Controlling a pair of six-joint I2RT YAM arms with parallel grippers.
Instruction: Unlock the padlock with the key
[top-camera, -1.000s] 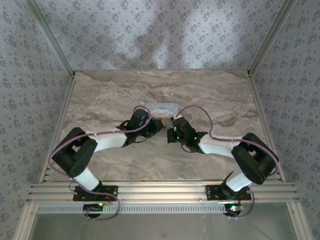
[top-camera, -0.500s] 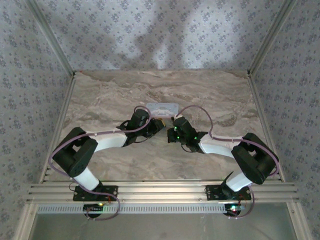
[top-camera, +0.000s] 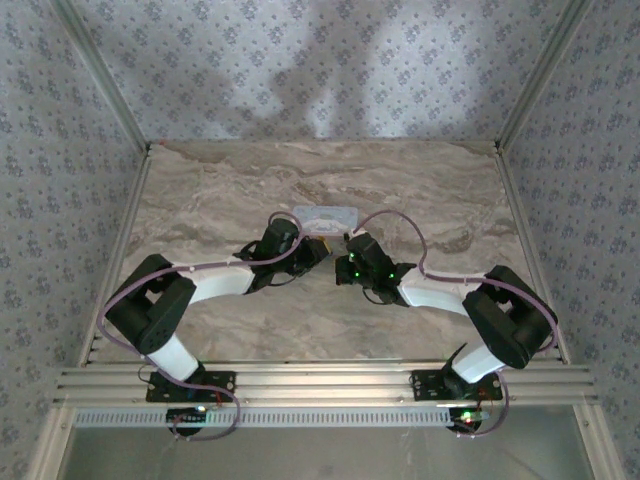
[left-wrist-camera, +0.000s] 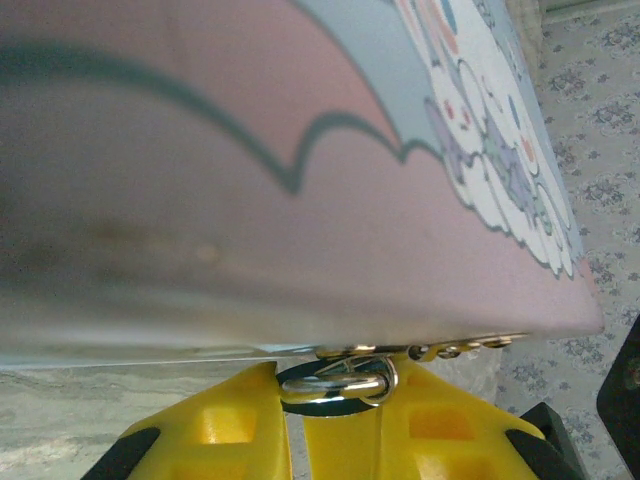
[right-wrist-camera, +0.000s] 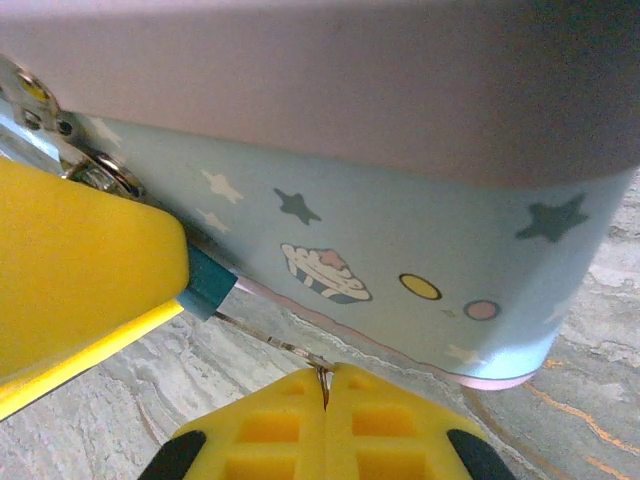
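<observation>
- Fingers of the left gripper (left-wrist-camera: 320, 400) clench the padlock (left-wrist-camera: 350, 384). Its silvery shackle and a rim of dark teal sit between the yellow tips, just under the tin's (left-wrist-camera: 300, 200) edge.
- Left wrist view: the shackle is close to the metal hasp (left-wrist-camera: 440, 350) on the tin. I cannot tell whether it passes through the hasp. The tin's pink and pale blue lid looms above the fingertips, blurred.
- Right wrist view: the right gripper (right-wrist-camera: 325, 388) is pinched shut on the key (right-wrist-camera: 270, 345), a thin sliver of metal caught in the seam between its two pads.
- This view gives the padlock's other end. A teal block sticks out past a yellow left finger (right-wrist-camera: 80, 270), up and to the left of the right fingertips.
- The key's long axis slants from the right fingertips up and left to the teal block. Its tip comes right up to the block, but I cannot tell whether it has entered.
- The tin's pale blue side, with stars and a cupcake, stands just beyond both sets of fingers.
- Top view: both arms bend inward, their tips close together at the tin's near side. Padlock and key are too small to make out.
- The table (top-camera: 230, 190) is beige veined marble, with flowered wallpaper (top-camera: 300, 60) on three sides and a metal rail (top-camera: 330, 380) along the near edge.
</observation>
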